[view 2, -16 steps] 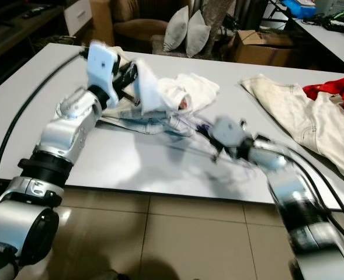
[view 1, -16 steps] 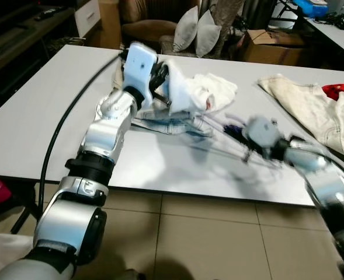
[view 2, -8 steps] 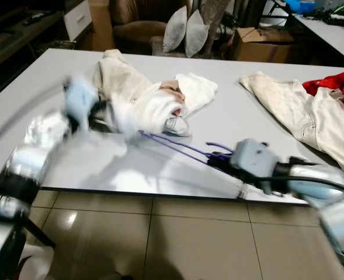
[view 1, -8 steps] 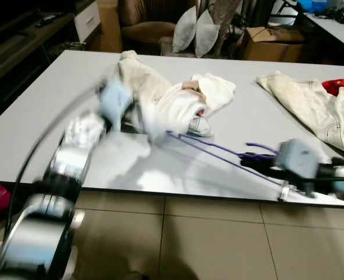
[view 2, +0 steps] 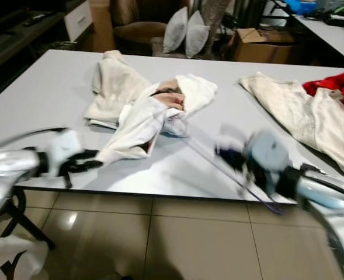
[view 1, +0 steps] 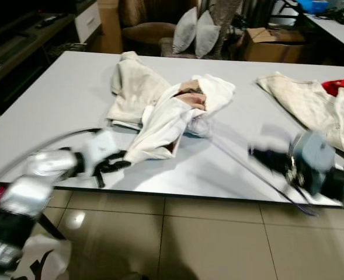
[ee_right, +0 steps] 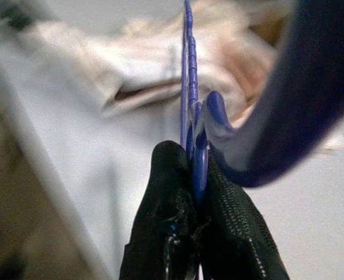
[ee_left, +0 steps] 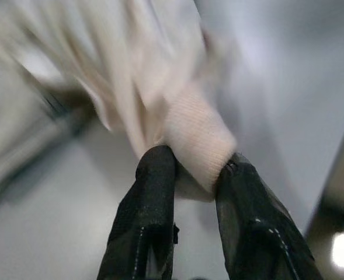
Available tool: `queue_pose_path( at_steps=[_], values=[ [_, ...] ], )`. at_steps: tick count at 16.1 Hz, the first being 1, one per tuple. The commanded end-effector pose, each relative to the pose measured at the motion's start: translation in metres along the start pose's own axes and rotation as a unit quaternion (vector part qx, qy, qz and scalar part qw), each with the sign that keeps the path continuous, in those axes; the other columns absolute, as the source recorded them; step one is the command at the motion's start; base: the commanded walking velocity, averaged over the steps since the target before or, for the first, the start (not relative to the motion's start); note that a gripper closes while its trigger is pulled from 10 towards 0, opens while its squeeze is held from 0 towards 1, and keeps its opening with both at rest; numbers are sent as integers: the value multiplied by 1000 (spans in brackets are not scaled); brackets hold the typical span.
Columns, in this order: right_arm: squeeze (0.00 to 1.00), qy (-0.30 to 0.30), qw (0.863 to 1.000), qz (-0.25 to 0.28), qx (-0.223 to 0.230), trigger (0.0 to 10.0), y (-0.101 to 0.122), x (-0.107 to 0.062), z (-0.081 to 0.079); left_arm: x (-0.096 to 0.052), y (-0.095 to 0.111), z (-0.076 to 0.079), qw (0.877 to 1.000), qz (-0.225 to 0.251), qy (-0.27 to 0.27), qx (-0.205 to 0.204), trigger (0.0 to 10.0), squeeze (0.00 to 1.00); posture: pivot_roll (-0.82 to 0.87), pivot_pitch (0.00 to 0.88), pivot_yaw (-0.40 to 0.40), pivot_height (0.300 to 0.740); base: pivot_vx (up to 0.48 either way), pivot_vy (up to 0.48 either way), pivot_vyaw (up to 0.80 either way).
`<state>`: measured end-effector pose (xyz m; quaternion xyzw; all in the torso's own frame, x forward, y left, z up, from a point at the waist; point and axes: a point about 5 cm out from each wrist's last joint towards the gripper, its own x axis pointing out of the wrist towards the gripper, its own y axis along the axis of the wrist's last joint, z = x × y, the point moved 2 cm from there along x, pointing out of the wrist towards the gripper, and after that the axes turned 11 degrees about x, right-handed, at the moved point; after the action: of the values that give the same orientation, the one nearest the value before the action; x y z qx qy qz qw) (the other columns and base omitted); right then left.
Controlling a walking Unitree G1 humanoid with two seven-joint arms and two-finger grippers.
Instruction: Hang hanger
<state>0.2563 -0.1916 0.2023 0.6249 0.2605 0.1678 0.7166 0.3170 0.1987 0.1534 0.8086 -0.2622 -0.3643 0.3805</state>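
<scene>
Purple hanger over the table's front edge, cream garment at ten o'clock from it.

Right gripper (ee_right: 192, 175) clamped on hanger (ee_right: 187, 87), long axis toward garment (view 1: 166, 114); left gripper (ee_left: 195, 175) pinching its cuff (ee_left: 198, 140) at table (view 1: 49, 99) edge.

The right gripper (ee_right: 196, 192) has its two black fingers (ee_right: 170, 210) pressed tight on a thin blue hanger (ee_right: 188, 105). The hanger's straight bar runs up and away from the fingers. Its fat curved hook (ee_right: 294, 99) swings round close to the camera and looks big and fuzzy. Past the hanger lies a pale, creamy cloth (ee_right: 154, 76), bunched up on a white table (ee_right: 84, 157). The cloth is blurry. A brown strip (ee_right: 14, 204) runs along the table's edge; what it is cannot be told.
</scene>
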Motion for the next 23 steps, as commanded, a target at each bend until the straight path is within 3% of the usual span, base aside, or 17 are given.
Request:
queue_pose_path(
  at_steps=[1, 4, 5, 6, 8, 9, 11, 14, 17, 19, 20, 22, 23],
  values=[
    [0, -68, 996, 48, 23, 10000, 16, 5, 7, -8, 42, -22, 994, 94, 47, -4, 10000, 1000, -214, 0, 22, 740, 0, 0, 0],
    [0, -120, 981, 108, 103, 10000, 19, 18, 8, -5, 56, -20, 991, 121, 53, -11, 10000, 1000, -195, 0, 12, 740, 0, 0, 0],
    [0, -126, 976, 122, 126, 10000, 18, 23, 6, -2, 52, -13, 994, 107, 38, -4, 10000, 1000, -191, 0, 5, 740, 0, 0, 0],
    [0, -136, 966, 145, 167, 10000, 15, 30, 1, 0, 41, 4, 998, 65, -5, 20, 10000, 1000, -187, 0, -1, 740, 0, 0, 0],
    [0, -140, 957, 166, 193, 10000, 14, 35, -6, -1, 29, 19, 997, 4, -54, 59, 10000, 1000, -185, 0, -5, 740, 0, 0, 0],
    [0, -151, 952, 175, 202, 10000, 15, 36, -9, 4, 41, 6, 998, 52, 4, 34, 10000, 1000, -198, 0, -2, 740, 0, 0, 0],
    [0, -170, 947, 180, 204, 10000, 13, 38, -10, 15, 65, -9, 986, 135, 92, -20, 10000, 1000, -203, 0, -3, 740, 0, 0, 0],
    [0, -182, 946, 173, 205, 10000, 4, 45, -20, 36, 83, -1, 948, 230, 168, -144, 10000, 1000, -215, 0, -3, 740, 0, 0, 0],
    [0, -188, 942, 166, 222, 10000, -1, 50, -26, 43, 78, 8, 939, 220, 193, -178, 10000, 1000, -210, 0, -9, 740, 0, 0, 0],
    [0, -227, 927, 163, 250, 10000, -5, 53, -27, 32, 66, 12, 909, 216, 249, -254, 10000, 1000, -201, 0, -15, 740, 0, 0, 0],
    [0, -228, 919, 179, 269, 10000, -5, 53, -26, 30, 62, 14, 904, 210, 259, -267, 10000, 1000, -202, 0, -19, 740, 0, 0, 0],
    [0, -232, 899, 221, 297, 10000, -1, 51, -23, 29, 56, 20, 908, 190, 259, -269, 10000, 1000, -202, 0, -23, 740, 0, 0, 0],
    [0, -241, 872, 247, 347, 10000, -4, 50, -20, 32, 54, 21, 913, 167, 277, -249, 10000, 600, -184, 0, -40, 740, 0, 0, 0]
  ],
)
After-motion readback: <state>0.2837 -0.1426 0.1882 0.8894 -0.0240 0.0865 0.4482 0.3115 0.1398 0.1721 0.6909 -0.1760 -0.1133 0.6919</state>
